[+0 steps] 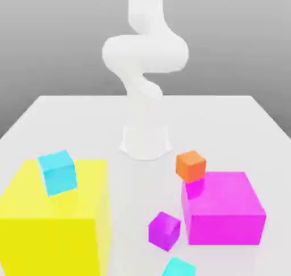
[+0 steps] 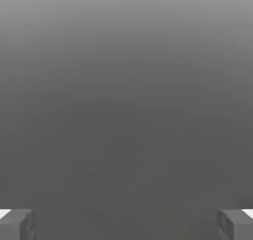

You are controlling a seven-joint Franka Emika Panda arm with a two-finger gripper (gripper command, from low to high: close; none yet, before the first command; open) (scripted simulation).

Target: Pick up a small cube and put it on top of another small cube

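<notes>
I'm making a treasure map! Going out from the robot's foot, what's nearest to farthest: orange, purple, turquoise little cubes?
1. Orange cube, by the magenta block's back corner.
2. Purple cube, beside that block.
3. Turquoise cube, at the exterior view's bottom edge.

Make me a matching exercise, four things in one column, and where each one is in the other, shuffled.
Things
1. sky-blue cube
2. orange cube
3. purple cube
4. claw

Places or states
A. open
B. over the yellow block
C. between the yellow and magenta blocks
D. by the magenta block's far left corner

Pairs: 1-B, 2-D, 3-C, 4-A
</notes>
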